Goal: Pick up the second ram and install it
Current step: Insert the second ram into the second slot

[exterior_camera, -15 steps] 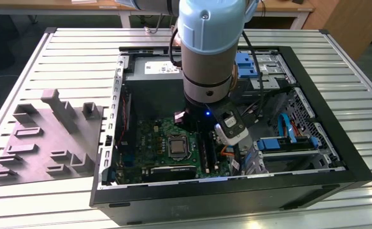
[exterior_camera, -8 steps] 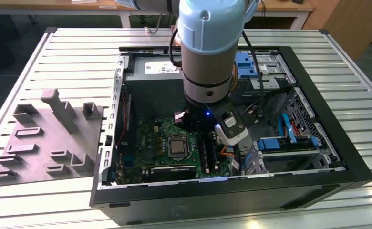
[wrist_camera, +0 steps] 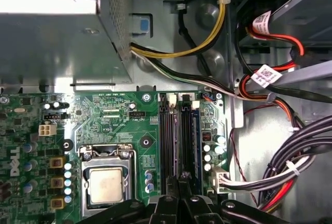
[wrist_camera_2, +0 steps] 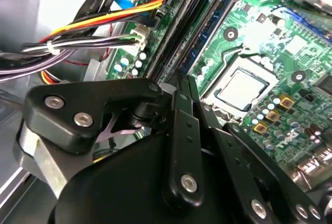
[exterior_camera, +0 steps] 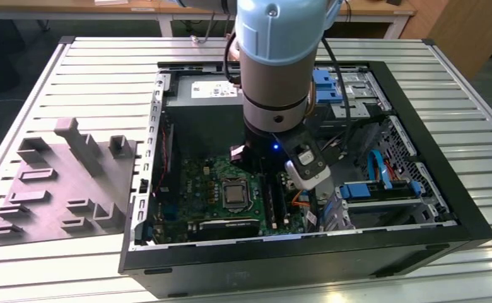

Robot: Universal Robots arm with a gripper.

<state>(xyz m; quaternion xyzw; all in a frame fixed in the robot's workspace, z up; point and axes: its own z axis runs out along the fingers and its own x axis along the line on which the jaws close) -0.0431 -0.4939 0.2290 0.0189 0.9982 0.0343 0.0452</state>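
Now the gripper [wrist_camera: 179, 181] hangs just above the memory slots [wrist_camera: 167, 136] and in line with their length, its fingers pinched together and holding nothing I can see.

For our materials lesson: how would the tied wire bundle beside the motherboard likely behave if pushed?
The wire bundle curves loosely, so it would probably flex rather than resist. A tie binds it, so the wires likely shift together.
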